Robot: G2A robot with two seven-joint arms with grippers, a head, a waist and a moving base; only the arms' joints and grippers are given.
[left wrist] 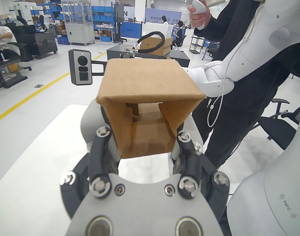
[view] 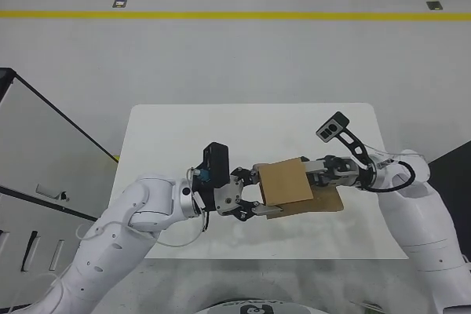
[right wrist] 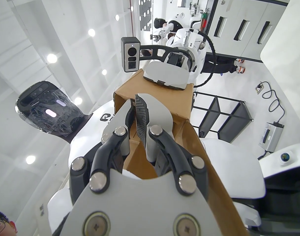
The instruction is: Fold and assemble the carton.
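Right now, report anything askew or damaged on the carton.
The carton, held over the table between the left gripper and right gripper, is not squared up. In the left wrist view its open end looks trapezoidal, with the side walls slanting inward. No tears are visible.

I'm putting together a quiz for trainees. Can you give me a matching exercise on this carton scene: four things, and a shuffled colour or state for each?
1. carton
2. left gripper
3. right gripper
4. table

A. white top
B. fingers nearly together on a cardboard wall
C. brown, opened into a tube
D. fingers wide apart, either side of the carton's end

Pairs: 1-C, 2-D, 3-B, 4-A
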